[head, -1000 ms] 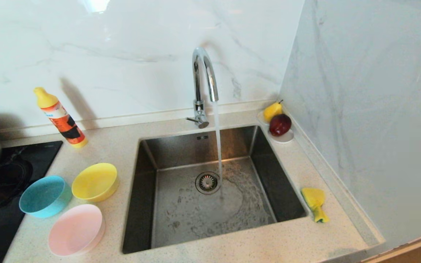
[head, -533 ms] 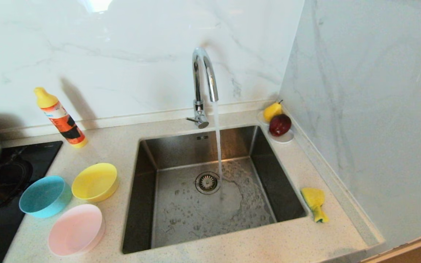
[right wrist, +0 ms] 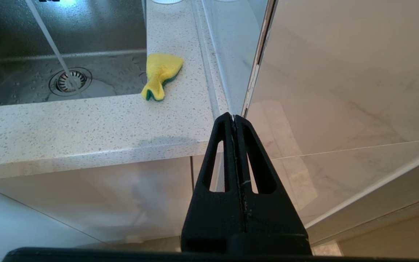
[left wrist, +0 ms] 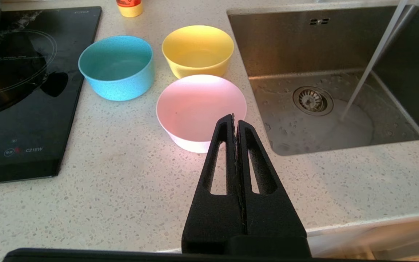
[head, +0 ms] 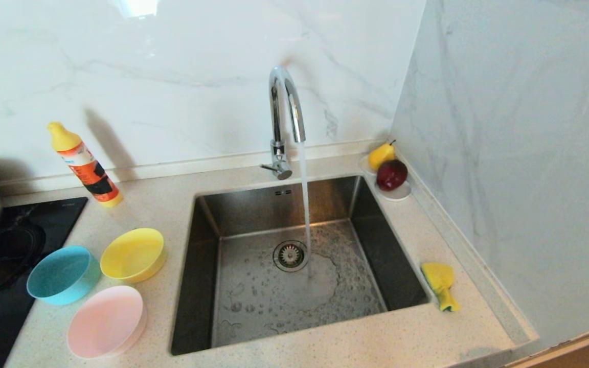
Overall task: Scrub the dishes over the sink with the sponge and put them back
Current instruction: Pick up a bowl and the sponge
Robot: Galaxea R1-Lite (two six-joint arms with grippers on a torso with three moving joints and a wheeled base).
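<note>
Left tool (left wrist: 234, 117), shut, hangs near the pink bowl (left wrist: 198, 105).

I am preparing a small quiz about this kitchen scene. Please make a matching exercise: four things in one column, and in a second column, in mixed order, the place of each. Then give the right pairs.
Things:
1. sponge
2. pink bowl
3. detergent bottle
4. apple

Places:
A. on the white saucer in the corner behind the sink, beside the pear
B. on the counter left of the sink, nearest the front edge
C. on the counter right of the sink
D. by the back wall, behind the yellow bowl

Pairs: 1-C, 2-B, 3-D, 4-A
</note>
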